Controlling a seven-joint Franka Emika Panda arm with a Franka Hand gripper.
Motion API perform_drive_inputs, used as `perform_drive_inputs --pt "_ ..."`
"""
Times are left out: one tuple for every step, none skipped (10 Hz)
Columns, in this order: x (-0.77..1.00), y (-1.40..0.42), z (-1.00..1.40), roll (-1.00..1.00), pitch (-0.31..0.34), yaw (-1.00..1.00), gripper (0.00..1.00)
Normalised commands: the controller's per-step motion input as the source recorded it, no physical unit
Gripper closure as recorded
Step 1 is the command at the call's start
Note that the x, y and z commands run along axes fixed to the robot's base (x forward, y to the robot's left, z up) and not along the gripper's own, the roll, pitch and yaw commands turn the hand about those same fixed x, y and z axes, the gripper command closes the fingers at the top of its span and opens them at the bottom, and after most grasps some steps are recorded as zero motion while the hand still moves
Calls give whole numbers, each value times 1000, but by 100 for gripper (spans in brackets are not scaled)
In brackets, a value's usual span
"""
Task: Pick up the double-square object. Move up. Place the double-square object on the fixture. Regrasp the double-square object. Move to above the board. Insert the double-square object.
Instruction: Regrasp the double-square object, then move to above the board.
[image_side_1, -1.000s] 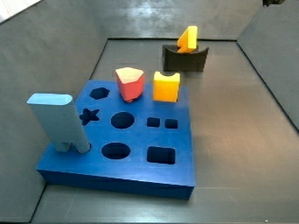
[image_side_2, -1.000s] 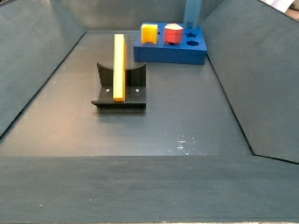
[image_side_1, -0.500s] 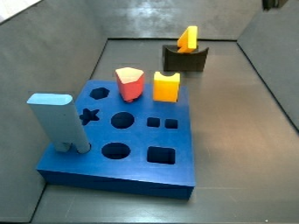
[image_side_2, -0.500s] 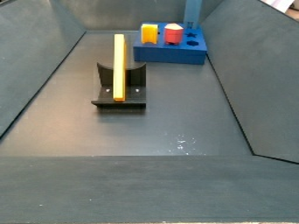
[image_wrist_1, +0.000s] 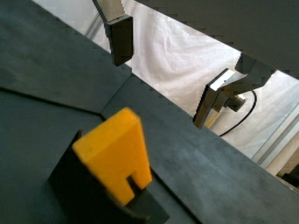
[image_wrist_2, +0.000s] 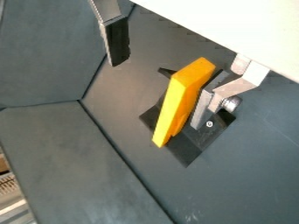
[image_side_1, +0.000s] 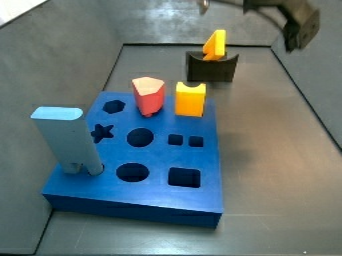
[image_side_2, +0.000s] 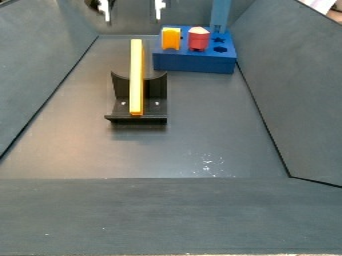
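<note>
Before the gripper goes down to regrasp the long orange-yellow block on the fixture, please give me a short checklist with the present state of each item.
1. Long slim orange-yellow double-square object rests in the small dark fixture: ok.
2. Two-finger gripper is empty, with its jaws spread: ok.
3. Gripper is above the block and apart from it: ok.
4. Fingers are lined up to straddle the block: cannot tell.
5. Thick blue board has free holes for the insertion that follows: ok.
6. Red peg and short yellow block stand in the board, away from the fixture: ok.
</note>
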Motion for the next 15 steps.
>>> perform_drive_inputs --pt "47 35 -1000 42 -96 -86 0" --pt "51 33 -1000 40 -65 -87 0" --pt "56 30 -1000 41 -52 -85 0" --pt "47 19 -742 37 -23 -67 0" --pt "46 12 -630 35 -12 -59 0" --pt "48 7 -409 37 8 -39 0" --pt "56 5 -254 36 18 -25 0" --pt "0 0 0 0 0 0 100" --pt "-85 193 1000 383 9 -217 100" --pt "-85 189 1000 349 1 -212 100" --pt "-87 183 1000 292 1 -196 100" --pt "-86 174 1000 148 34 -151 100" --pt "-85 172 1000 97 58 -136 100" --pt "-84 167 1000 33 90 -99 100" --pt "-88 161 1000 -1 113 -71 100"
